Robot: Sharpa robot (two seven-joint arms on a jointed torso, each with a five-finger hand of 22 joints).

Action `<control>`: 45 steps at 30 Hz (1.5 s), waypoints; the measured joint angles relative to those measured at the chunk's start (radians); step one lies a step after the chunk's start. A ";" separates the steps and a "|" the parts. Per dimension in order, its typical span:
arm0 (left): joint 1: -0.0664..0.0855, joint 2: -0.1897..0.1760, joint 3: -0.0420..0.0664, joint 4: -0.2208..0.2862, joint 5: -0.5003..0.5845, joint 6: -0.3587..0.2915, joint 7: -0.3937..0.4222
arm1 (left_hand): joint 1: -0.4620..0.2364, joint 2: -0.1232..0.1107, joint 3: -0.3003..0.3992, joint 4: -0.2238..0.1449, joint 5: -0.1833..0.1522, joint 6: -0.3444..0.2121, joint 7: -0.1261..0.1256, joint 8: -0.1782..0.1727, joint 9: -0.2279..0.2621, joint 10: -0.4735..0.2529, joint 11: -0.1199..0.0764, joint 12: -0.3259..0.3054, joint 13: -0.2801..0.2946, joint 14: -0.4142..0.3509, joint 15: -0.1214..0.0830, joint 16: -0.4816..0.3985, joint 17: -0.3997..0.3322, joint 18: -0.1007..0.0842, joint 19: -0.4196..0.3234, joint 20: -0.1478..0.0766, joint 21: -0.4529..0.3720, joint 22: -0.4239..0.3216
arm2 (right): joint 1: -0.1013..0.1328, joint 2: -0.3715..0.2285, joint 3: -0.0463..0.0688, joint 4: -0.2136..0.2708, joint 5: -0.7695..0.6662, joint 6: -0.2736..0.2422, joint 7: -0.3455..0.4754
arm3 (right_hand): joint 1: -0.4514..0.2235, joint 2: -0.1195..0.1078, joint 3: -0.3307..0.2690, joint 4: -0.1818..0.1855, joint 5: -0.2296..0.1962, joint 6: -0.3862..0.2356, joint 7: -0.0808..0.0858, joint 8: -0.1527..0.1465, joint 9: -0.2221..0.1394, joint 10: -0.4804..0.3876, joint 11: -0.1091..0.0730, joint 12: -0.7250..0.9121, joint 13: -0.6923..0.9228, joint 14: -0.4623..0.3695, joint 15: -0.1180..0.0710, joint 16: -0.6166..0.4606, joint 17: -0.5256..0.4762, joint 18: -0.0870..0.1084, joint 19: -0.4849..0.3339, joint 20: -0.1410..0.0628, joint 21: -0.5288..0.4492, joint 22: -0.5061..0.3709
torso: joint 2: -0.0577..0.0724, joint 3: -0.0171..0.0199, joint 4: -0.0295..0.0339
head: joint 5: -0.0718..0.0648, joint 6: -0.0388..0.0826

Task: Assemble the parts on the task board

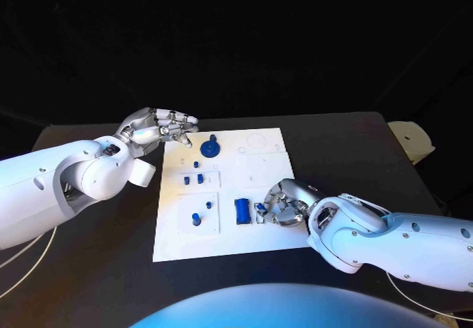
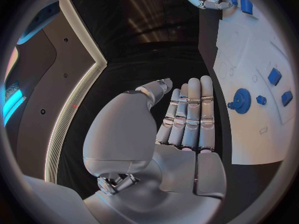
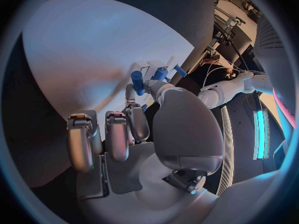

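Right robot hand (image 1: pixel 279 205) is held above the near right part of the flat white task board (image 1: pixel 266 236), fingers curled around a small blue peg (image 3: pixel 137 81). Just left lies a blue rectangular block (image 1: pixel 241 210). Left robot hand (image 1: pixel 158 127), fingers straight and together, empty, hovers at the board's far left corner beside a blue gear (image 1: pixel 209 147) on the board.

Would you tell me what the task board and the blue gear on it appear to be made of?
Task board: a thin, flat white sheet, matte, probably plastic or coated board. Blue gear: evenly coloured with toothed edge and faint sheen, likely moulded or printed plastic.
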 measured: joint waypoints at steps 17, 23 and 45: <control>0.000 0.000 0.000 -0.001 0.000 0.000 0.000 | -0.004 0.004 0.000 0.011 0.000 0.000 0.000 0.000 0.000 -0.004 0.004 0.000 0.000 0.000 0.000 0.000 0.000 0.000 0.000 0.000 0.000 -0.001 | 0.000 0.016 0.001 -0.024 0.004 0.022 0.001 | -0.041 0.003 -0.032 0.009 -0.051 0.021 -0.018 0.015 0.010 0.004 -0.004 0.011 0.000 0.000 0.000 0.000 0.001 0.000 0.000 0.000 0.000 0.000 | -0.001 0.0002 -0.0001 | 0.004 0.001; 0.000 0.000 0.000 -0.001 0.000 0.001 0.000 | -0.004 0.004 0.000 0.011 0.000 0.000 0.000 0.000 0.000 -0.004 0.004 0.000 0.000 0.000 0.000 0.000 0.000 0.000 0.000 0.000 0.000 -0.001 | 0.000 0.019 0.001 -0.029 -0.006 0.025 0.002 | -0.084 0.002 -0.071 0.012 -0.049 0.023 -0.016 0.020 0.012 0.004 -0.004 0.019 0.000 0.002 -0.002 0.000 0.001 0.000 0.000 0.000 0.000 0.000 | 0.000 0.0001 -0.0002 | 0.004 0.001; 0.000 0.000 0.000 -0.002 0.000 0.006 -0.001 | -0.012 0.004 -0.003 0.014 0.000 0.000 0.000 0.000 0.000 -0.007 0.000 0.000 0.000 0.000 0.000 0.000 0.001 0.000 0.000 0.000 0.000 -0.003 | 0.000 0.017 0.000 -0.025 -0.024 0.029 0.003 | -0.152 0.016 -0.141 0.016 -0.079 0.023 -0.016 0.019 0.012 0.004 -0.004 0.023 0.000 0.002 -0.002 0.000 0.000 0.000 0.000 0.000 0.000 0.000 | 0.000 0.0007 -0.0009 | 0.002 -0.002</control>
